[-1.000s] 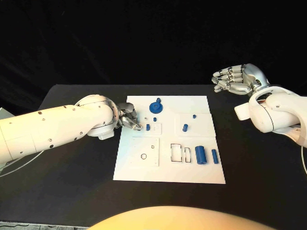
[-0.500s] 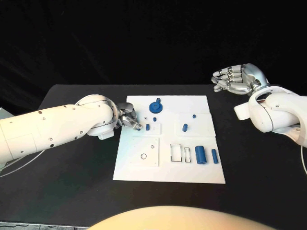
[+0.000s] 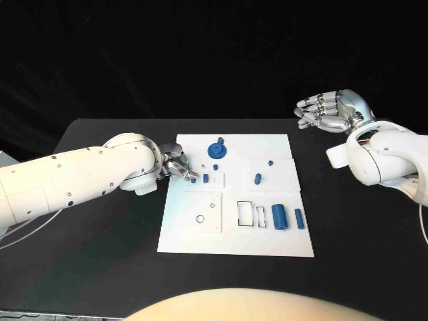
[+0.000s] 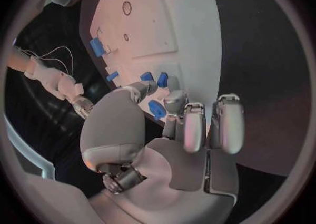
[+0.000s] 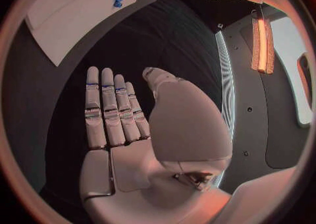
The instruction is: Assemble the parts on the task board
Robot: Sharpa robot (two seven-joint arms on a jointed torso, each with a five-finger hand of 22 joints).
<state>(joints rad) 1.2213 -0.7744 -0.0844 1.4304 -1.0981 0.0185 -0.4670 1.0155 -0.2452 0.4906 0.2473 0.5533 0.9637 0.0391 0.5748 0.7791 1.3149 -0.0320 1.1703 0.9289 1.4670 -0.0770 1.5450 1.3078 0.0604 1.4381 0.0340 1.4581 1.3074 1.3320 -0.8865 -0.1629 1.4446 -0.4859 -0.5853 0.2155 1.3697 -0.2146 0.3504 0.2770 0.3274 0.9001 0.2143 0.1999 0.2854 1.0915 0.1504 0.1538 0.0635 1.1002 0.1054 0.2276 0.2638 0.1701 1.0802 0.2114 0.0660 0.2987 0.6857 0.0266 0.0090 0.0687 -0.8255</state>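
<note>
Since a second ago the left hand (image 3: 178, 166) has stayed over the left edge of the white board (image 3: 238, 231), its fingertips by the small blue peg (image 3: 205, 178) standing there; the right hand (image 3: 332, 111) has not moved either. In the left wrist view the thumb and a finger close around a small blue piece (image 4: 157, 109), so the hand seems to pinch it just above the board (image 4: 178, 18), though I cannot tell whether that piece is already seated or being carried. The right hand is raised beyond the board's far right corner, well apart from it; its fingers (image 5: 108, 105) lie straight and side by side with the thumb apart, holding nothing.

On the board, a round blue knob (image 3: 217, 148) stands near the far edge, a small peg (image 3: 271, 162) and a short upright piece (image 3: 257, 178) stand right of centre, and two blue bars (image 3: 281, 218) lie side by side near the right edge. A rectangular slot (image 3: 244, 212) and a round hole (image 3: 200, 218) on the near half are not yet filled.

By my judgement the job is partway along: several parts look placed, while the two bars and the open slot and hole remain.
</note>
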